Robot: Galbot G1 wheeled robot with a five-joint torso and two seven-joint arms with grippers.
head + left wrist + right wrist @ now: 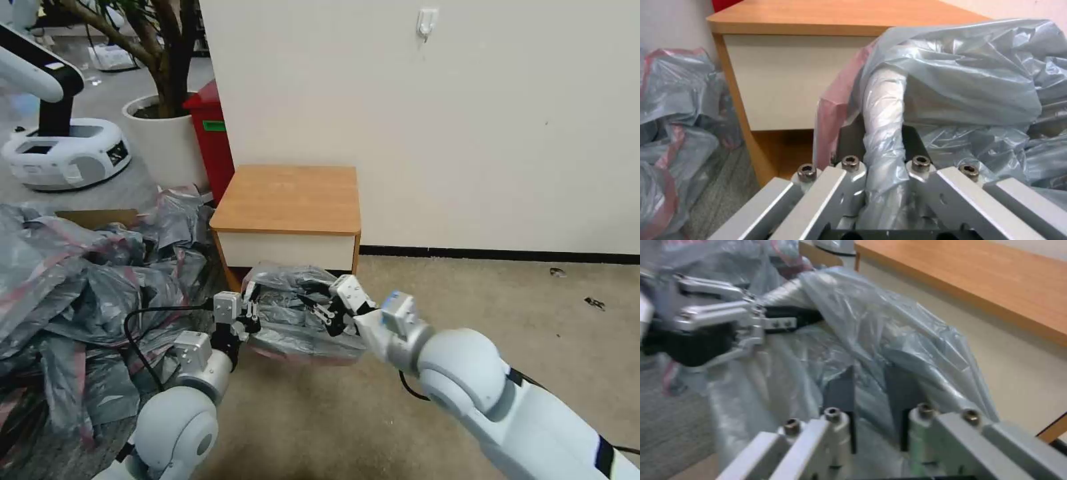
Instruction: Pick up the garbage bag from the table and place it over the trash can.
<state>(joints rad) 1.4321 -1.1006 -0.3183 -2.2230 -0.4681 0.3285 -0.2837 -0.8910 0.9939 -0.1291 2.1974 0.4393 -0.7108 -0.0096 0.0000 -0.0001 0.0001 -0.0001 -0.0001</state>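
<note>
The garbage bag (pixel 293 320), grey crinkly plastic with a pink-red band, is draped over the trash can on the floor just in front of the table (pixel 287 193). The can's pale rounded rim (pixel 882 96) shows through the plastic. My left gripper (pixel 252 313) is at the bag's left side, shut on the garbage bag where it wraps the rim (pixel 882 143). At the bag's right side, my right gripper (pixel 327 310) is closing its fingers on a fold of the bag (pixel 871 393). The right wrist view also catches the left gripper (pixel 786 318) farther off.
A big heap of grey-pink bags (pixel 80 300) fills the floor to the left. Behind the table stand a red bin (pixel 213 133) and a white planter (pixel 163 133). Another robot's base (pixel 63 150) is at far left. Open carpet (pixel 500 293) lies to the right.
</note>
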